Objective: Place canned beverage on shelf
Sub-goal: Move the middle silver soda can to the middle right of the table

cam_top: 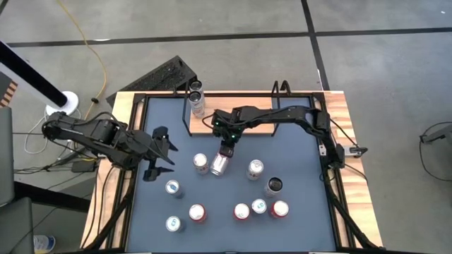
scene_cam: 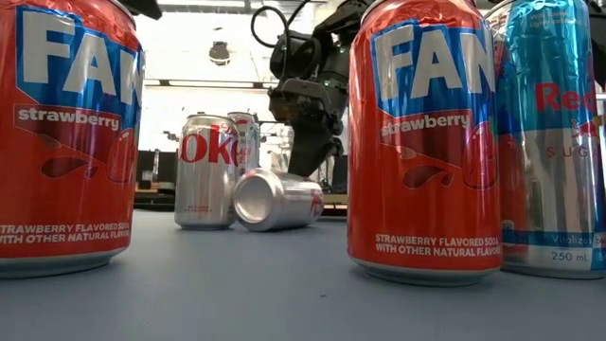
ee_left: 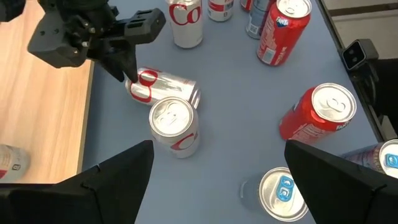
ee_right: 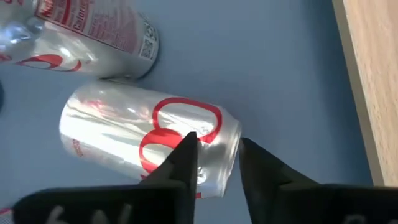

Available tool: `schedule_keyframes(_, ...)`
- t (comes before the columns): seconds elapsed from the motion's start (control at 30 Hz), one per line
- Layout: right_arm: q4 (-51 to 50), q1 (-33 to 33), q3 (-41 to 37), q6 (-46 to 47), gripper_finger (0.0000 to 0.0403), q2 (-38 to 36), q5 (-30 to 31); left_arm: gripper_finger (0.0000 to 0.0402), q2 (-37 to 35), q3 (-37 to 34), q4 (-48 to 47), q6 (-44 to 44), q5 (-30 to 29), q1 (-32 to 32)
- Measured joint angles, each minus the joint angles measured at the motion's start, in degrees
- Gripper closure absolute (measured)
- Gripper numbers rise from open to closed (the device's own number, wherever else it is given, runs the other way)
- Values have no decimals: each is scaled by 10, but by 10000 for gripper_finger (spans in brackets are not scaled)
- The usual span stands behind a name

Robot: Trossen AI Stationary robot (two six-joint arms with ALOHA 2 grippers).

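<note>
Toppled Diet Coke can: you find it lying on its side mid-worktop, near the shelf's front edge, just beside an upright Diet Coke can.
Right tool: at the toppled can's end; fingers narrowly parted, tips over its rim, not clamped.
Shelf: light-wood board at the worktop's far edge, two cans at its left end.
Left tool: you see it open, well left of the cans.
Worktop: blue-grey; Fanta strawberry cans near the front.
</note>
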Motion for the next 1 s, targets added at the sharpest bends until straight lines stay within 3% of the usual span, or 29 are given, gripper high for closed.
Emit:
schedule_keyframes(0.2,-12,7,-3,-40,330,-29,5,50,0,0,0,0,-7,0)
schedule_keyframes(0.43,-6,40,-1,-199,318,-83,21,50,0,0,0,0,-7,0)
schedule_keyframes(0.6,-11,74,-1,-277,221,-78,44,50,0,0,0,-4,-7,0)
schedule_keyframes(0.8,-23,119,11,-311,77,-52,160,50,0,0,0,-4,-22,0)
schedule_keyframes(0.9,-62,130,27,-297,50,-47,156,50,0,0,4,-4,-23,0)
schedule_keyframes(1.0,-76,128,41,-290,52,-43,119,50,0,0,3,-5,-30,0)
